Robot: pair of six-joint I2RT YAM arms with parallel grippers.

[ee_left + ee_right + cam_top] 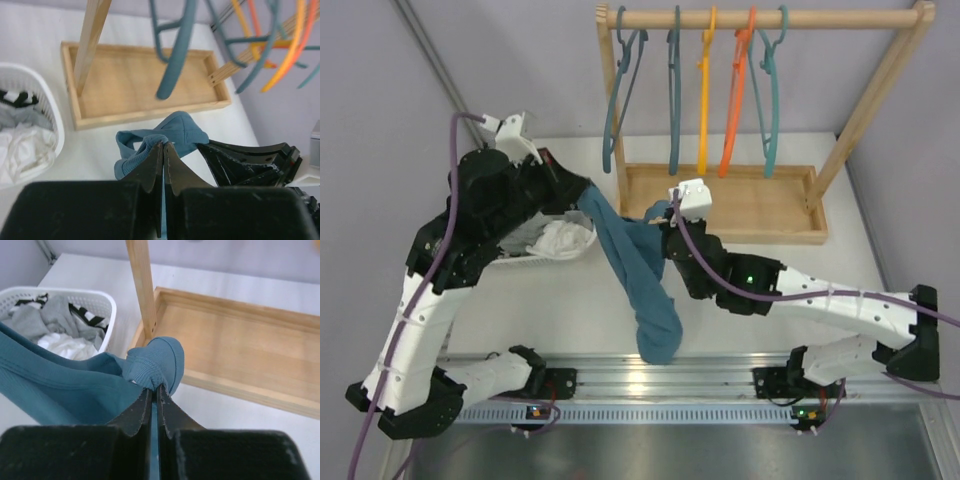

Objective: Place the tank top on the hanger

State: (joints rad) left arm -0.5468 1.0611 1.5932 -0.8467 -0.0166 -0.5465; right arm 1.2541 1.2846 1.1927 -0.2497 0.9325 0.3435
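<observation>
Top external: tank top (640, 272) edge in right pincer (656, 216)

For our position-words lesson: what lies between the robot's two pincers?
Only the tank top, spanning from the left pincer to the right pincer; the top view shows it.

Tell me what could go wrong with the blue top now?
The left gripper and right gripper each pinch only a small bunch of the top; it could slip out. Its loose end droops to the near edge of the table and might drag or snag. The hanger dangles freely from the rail, so it may swing away when touched.
</observation>
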